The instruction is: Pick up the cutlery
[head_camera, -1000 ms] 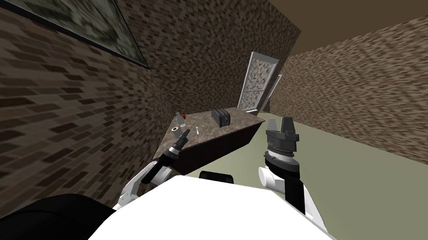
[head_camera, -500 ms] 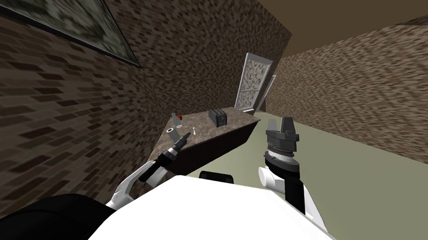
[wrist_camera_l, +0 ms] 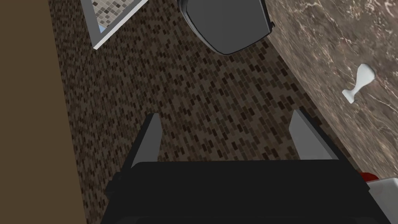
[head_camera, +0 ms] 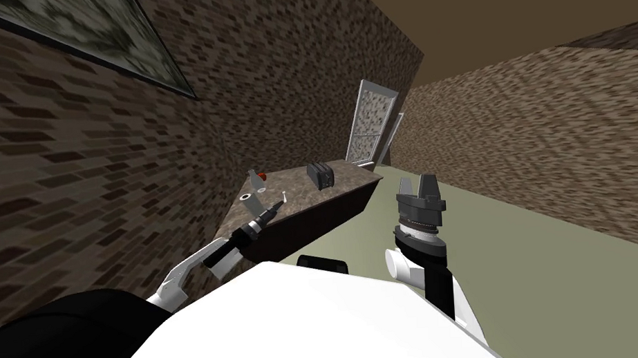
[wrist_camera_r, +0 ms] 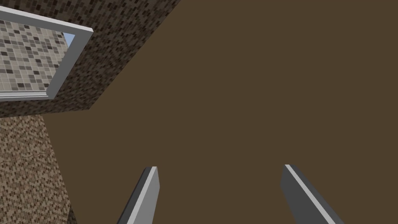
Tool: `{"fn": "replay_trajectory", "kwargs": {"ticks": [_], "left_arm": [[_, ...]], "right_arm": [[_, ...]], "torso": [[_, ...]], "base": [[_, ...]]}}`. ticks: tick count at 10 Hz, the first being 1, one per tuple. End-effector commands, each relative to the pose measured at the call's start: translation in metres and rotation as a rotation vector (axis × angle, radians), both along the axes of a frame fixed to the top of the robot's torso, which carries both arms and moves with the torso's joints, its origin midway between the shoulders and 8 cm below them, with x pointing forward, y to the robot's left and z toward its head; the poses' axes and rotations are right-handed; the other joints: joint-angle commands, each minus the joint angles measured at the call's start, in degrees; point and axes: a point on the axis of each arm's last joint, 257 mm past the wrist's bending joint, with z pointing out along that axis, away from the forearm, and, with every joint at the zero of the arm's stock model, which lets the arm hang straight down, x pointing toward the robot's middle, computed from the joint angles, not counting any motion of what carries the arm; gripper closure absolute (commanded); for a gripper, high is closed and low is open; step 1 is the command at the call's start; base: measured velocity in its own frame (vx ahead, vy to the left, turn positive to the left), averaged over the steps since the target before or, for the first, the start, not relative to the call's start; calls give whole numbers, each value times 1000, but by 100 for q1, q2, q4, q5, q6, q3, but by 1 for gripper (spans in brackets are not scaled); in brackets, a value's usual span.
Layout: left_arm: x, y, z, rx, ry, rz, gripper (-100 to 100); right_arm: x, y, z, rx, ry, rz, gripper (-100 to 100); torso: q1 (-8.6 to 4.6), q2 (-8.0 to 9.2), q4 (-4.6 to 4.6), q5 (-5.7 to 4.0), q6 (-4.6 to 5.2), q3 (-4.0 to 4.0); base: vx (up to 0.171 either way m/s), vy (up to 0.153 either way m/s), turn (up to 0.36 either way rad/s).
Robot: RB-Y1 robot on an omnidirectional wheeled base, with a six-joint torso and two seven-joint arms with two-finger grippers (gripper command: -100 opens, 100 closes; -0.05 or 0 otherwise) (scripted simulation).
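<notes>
Our left gripper (wrist_camera_l: 225, 115) hovers at the brown counter (wrist_camera_l: 349, 46), its fingers spread wide and empty. The white cutlery (wrist_camera_l: 358, 83) lies on the counter outside the gap, slightly ahead of one fingertip. A dark toaster (wrist_camera_l: 227, 23) stands farther ahead. Our right gripper (head_camera: 416, 183) is raised, its fingers apart.

Left pincer (wrist_camera_l: 225, 112) outstretched, splayed, right pincer (head_camera: 416, 178) upright, splayed

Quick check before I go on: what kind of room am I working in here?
Most likely a kitchen: a marbled brown counter carries a dark toaster, a bottle and the small white cutlery piece, set against brick-patterned walls with a window beyond.
</notes>
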Motion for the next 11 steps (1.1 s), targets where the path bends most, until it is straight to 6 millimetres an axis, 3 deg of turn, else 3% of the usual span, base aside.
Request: {"fn": "replay_trajectory", "kwargs": {"ticks": [1,2,5,8,10,11], "left_arm": [[-1,12,-18,53,56,4,-100],[-1,13,-18,61,57,0,-100],[-5,53,-58,189,195,30,-100],[-7,71,-68,256,242,34,-100],[-11,102,-87,339,321,63,-100],[-11,105,-88,349,327,66,-100]], "right_arm": [[0,0,0,0,0,0,0],[0,0,0,0,0,0,0],[0,0,0,0,0,0,0],[0,0,0,0,0,0,0],[0,0,0,0,0,0,0],[0,0,0,0,0,0,0]], "torso": [[0,0,0,0,0,0],[-2,0,0,0,1,0],[-3,-6,-1,-1,2,-3],[-2,-7,-2,0,1,-4],[6,-5,-1,1,1,-3],[2,-11,-2,0,1,-6]], "base": [[19,-40,-99],[16,-30,-54],[36,-46,-166],[34,-31,-60],[43,-22,-151],[45,-17,-47]]}}
